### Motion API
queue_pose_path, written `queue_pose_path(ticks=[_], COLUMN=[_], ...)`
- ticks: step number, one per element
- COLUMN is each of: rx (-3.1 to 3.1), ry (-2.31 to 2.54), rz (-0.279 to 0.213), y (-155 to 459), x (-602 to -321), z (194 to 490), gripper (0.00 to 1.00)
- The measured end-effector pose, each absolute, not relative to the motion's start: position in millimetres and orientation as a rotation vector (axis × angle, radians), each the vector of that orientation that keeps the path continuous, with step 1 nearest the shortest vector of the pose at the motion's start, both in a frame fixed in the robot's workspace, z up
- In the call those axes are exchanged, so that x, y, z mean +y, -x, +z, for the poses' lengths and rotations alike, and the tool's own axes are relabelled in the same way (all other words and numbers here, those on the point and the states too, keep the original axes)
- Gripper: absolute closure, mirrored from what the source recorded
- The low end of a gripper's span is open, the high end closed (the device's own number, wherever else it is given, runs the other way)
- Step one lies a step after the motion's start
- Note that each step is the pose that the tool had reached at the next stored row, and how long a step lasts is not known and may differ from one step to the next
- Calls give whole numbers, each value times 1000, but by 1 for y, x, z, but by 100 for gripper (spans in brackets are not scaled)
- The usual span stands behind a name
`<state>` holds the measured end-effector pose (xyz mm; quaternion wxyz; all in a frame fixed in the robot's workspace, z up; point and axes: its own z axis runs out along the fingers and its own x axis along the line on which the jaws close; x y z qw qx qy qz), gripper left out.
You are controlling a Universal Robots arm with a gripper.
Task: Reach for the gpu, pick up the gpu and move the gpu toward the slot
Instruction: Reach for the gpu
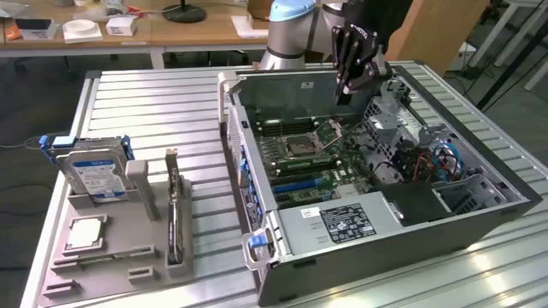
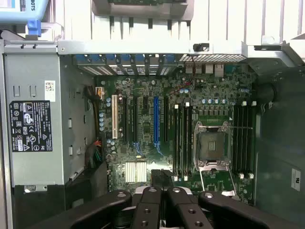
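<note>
The gpu [image 1: 176, 221], a thin dark card with a silver end bracket, stands on edge in the grey holder [image 1: 111, 256] at the exterior view's left. My gripper [image 1: 345, 95] hangs over the open computer case [image 1: 402, 231], well away from the card toward the exterior view's right. Its fingers [image 2: 150, 210] meet with nothing between them, above the motherboard [image 2: 143, 143]. A long blue slot [image 2: 156, 121] runs across the board beside a white slot [image 2: 115, 117].
A blue-labelled hard drive [image 1: 92, 174] and a small square processor chip [image 1: 86, 232] also sit in the grey holder. Inside the case are the open processor socket [image 2: 212, 145], the power supply [image 2: 35, 119] and the drive cage [image 1: 389, 109]. The slatted metal table [image 1: 154, 109] carries everything.
</note>
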<state>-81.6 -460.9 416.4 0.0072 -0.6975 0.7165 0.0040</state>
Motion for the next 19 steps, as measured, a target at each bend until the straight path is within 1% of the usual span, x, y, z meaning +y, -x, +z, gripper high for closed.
queue_pose_path(ticks=[14, 19], rx=[2241, 2241], ry=[2181, 2181], rz=[13, 13], y=[82, 96], x=[-461, -461], z=[416, 415], gripper=[89, 89])
